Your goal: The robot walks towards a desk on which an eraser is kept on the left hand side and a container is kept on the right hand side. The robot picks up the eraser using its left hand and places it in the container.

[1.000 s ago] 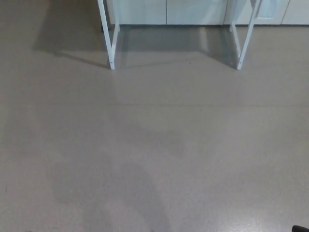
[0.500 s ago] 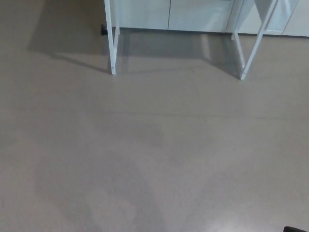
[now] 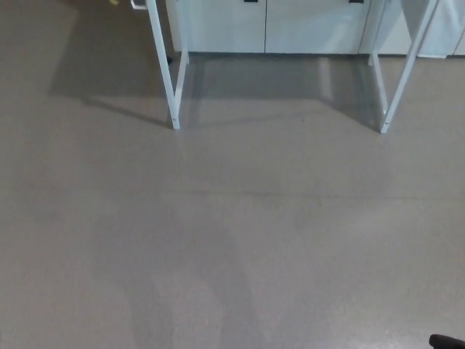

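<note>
Across nearly the whole head view, bare grey-brown floor (image 3: 232, 240), matt, with a faint seam running left to right about halfway up and a glossier patch toward the bottom right. At the top, only the lower frame of the white desk: left leg (image 3: 164, 65) slanting down to a foot on the floor, with a second upright just behind it and joined to it low down; right leg (image 3: 402, 73) leaning the other way, likewise paired with a rear upright. Behind the legs, pale cabinet fronts (image 3: 312, 25) (dark handles just cut by the top edge). Soft shadow (image 3: 102, 73) spread on the floor left of the left leg, and another band under the desk between the two frames.

Desktop beyond the top edge, so eraser and container both out of sight; impossible to say where on it either lies.

Left hand nowhere in the picture. At the bottom right corner, a black sliver (image 3: 446, 341) cut by the edge: too little showing to tell whether part of the right hand, and no telling its state.
</note>
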Tool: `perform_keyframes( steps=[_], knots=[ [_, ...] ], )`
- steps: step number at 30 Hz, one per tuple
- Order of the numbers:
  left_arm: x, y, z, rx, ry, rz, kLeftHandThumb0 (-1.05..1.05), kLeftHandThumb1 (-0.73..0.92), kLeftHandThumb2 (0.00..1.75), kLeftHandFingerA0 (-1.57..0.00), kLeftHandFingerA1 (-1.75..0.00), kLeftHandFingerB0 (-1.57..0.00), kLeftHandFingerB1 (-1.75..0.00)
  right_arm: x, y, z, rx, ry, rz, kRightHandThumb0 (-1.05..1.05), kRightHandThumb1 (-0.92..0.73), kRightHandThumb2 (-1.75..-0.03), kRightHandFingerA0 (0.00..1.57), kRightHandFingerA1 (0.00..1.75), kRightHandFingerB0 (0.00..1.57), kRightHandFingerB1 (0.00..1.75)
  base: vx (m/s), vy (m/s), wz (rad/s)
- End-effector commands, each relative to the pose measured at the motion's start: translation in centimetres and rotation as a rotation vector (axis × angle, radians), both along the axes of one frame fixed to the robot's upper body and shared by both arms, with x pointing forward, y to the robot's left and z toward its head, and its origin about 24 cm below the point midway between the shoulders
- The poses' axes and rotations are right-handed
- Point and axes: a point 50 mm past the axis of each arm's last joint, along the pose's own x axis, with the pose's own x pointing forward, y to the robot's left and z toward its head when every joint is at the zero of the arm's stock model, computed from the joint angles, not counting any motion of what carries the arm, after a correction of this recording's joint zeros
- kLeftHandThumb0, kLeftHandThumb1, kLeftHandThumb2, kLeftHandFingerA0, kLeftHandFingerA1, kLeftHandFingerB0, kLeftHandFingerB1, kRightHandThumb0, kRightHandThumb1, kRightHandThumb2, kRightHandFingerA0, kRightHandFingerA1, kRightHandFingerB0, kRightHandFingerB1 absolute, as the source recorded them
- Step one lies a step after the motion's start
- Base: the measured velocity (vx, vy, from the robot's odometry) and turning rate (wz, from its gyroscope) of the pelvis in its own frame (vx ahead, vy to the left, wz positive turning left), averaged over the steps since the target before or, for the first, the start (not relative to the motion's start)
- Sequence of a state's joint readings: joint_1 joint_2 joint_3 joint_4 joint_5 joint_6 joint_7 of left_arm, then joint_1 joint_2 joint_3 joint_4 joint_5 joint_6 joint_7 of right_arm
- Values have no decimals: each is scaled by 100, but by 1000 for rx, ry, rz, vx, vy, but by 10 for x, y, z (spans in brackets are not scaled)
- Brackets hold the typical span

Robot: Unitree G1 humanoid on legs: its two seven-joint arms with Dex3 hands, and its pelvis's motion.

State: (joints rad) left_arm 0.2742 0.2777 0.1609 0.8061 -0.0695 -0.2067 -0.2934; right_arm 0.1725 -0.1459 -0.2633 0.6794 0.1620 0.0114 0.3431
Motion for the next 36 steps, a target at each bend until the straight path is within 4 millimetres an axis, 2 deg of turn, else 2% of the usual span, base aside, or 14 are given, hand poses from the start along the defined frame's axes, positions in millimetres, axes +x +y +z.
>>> perform_keyframes(
  steps=[1,2,3,4,11,17,18,26,36],
  knots=[
    [0,4,3,40,-27,-25,-44,46,75,-45,-50,-38,-46,-2,-3,2,-29,-16,8,-36,-50,-54,66,56,57,50,241,33,-6],
    [0,3,3,43,-26,-31,-37,58,59,-51,-40,-43,-35,-2,-3,2,-30,-16,11,-35,-50,-54,67,56,56,50,246,65,-15],
    [-1,3,2,41,-21,-24,-37,58,59,-51,-39,-43,-35,-2,-4,1,-32,-12,14,-34,-50,-54,67,56,54,50,214,66,-8],
    [-3,3,1,44,-16,-29,-44,47,75,-44,-49,-37,-45,-2,-4,1,-33,-10,18,-35,-49,-54,66,56,54,50,218,125,-8],
    [-2,4,2,85,-18,-79,-46,47,76,-48,-50,-37,-46,4,-2,2,-36,-10,43,-34,-51,-54,66,56,52,48,258,131,-6],
    [-4,3,1,85,-20,-75,-45,46,76,-48,-50,-40,-46,6,-1,2,-51,-6,73,-36,-51,-54,66,55,50,47,212,-64,8],
    [-4,2,1,87,-21,-78,-38,56,58,-54,-41,-47,-35,6,-1,2,-52,-6,72,-35,-52,-55,65,55,50,47,208,-152,11],
    [-9,3,1,98,-18,-106,-39,57,57,-54,-40,-49,-35,4,1,1,-55,1,90,-35,-53,-55,71,56,52,48,307,-319,9],
    [-19,1,-3,130,7,-108,-42,56,57,-57,-42,-50,-36,-2,1,-4,-78,20,118,-36,-52,-55,72,58,55,49,181,-29,-5]
  ],
)
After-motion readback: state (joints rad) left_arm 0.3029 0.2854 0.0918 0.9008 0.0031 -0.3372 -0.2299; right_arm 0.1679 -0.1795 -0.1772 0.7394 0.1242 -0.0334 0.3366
